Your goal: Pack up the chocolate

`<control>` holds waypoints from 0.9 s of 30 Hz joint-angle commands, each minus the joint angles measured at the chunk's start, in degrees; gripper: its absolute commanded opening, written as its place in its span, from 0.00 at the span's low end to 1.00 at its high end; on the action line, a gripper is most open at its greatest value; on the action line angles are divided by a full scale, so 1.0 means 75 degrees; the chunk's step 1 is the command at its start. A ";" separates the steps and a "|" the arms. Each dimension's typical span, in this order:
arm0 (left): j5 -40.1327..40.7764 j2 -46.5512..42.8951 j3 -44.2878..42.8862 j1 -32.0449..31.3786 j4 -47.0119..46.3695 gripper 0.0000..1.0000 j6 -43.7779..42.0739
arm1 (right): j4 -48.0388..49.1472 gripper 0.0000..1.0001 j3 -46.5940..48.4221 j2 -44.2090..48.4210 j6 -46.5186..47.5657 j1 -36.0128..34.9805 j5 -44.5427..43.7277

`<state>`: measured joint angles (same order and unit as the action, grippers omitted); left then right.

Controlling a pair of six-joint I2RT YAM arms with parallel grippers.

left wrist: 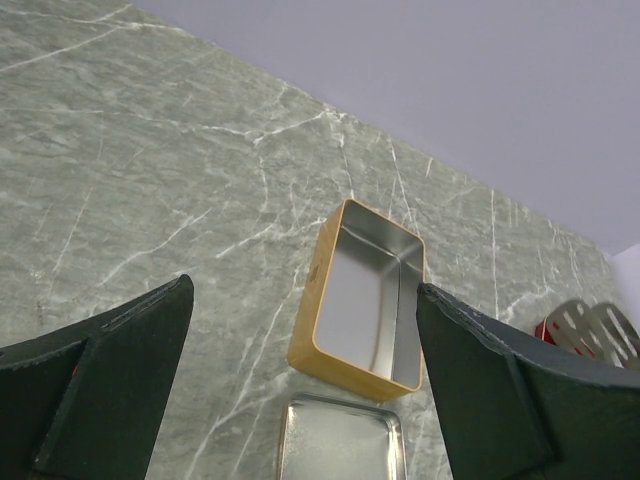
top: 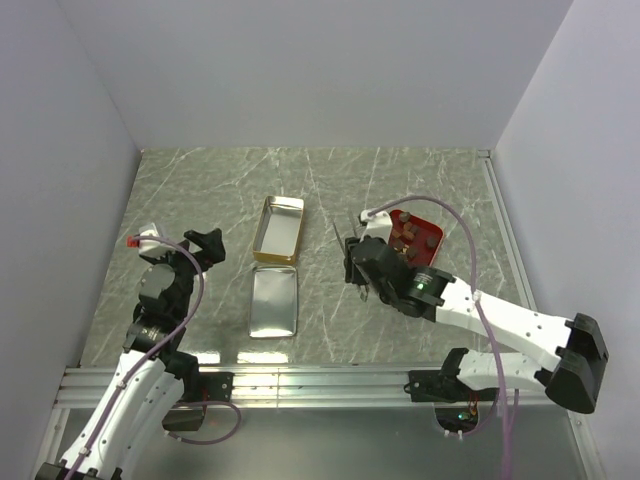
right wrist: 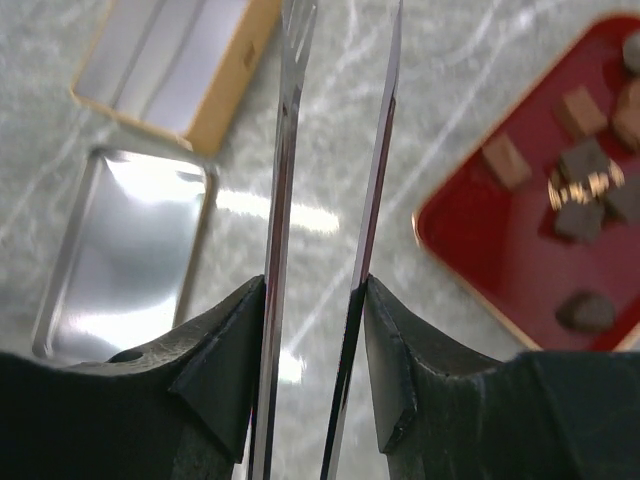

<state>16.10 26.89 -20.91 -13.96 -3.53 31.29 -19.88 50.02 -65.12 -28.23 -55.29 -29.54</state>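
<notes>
Several small brown pieces of chocolate (top: 405, 236) (right wrist: 582, 190) lie in a red tray (top: 432, 238) (right wrist: 480, 260) at the right. My right gripper (top: 358, 268) (right wrist: 315, 290) is shut on a pair of metal tongs (right wrist: 283, 160), whose two blades run forward between the fingers. It hovers left of the tray, between tray and tin. The tong tips run out of the right wrist view; the slotted ends (left wrist: 588, 328) show in the left wrist view. My left gripper (top: 205, 246) (left wrist: 303, 287) stands wide open with nothing between its fingers, left of the open gold tin (top: 279, 228) (left wrist: 365, 300) (right wrist: 170, 60).
The tin's silver lid (top: 273, 302) (left wrist: 340, 440) (right wrist: 120, 250) lies upside down on the marble table, just in front of the tin. White walls close in the table at the back and both sides.
</notes>
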 commanded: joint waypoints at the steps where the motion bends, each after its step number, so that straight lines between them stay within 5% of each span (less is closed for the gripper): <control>1: -0.0294 0.0105 -0.0107 -0.0014 -0.0022 0.99 -0.0011 | -0.1601 0.50 0.0104 0.0409 -0.0969 -0.0385 -0.0631; 12: -0.0587 0.0246 -0.0107 -0.0014 -0.0021 0.99 -0.0023 | -0.4543 0.51 0.0151 0.0808 -0.2681 -0.0585 -0.0772; 27: -0.0611 0.0222 -0.0095 -0.0014 -0.0033 0.99 0.0035 | -0.3280 0.51 -0.0739 0.1194 -0.2073 -0.0035 -0.0573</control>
<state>12.62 28.67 -20.91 -13.96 -2.28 31.18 -48.88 45.43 -58.28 -45.41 -57.23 -32.99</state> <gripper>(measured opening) 0.995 0.514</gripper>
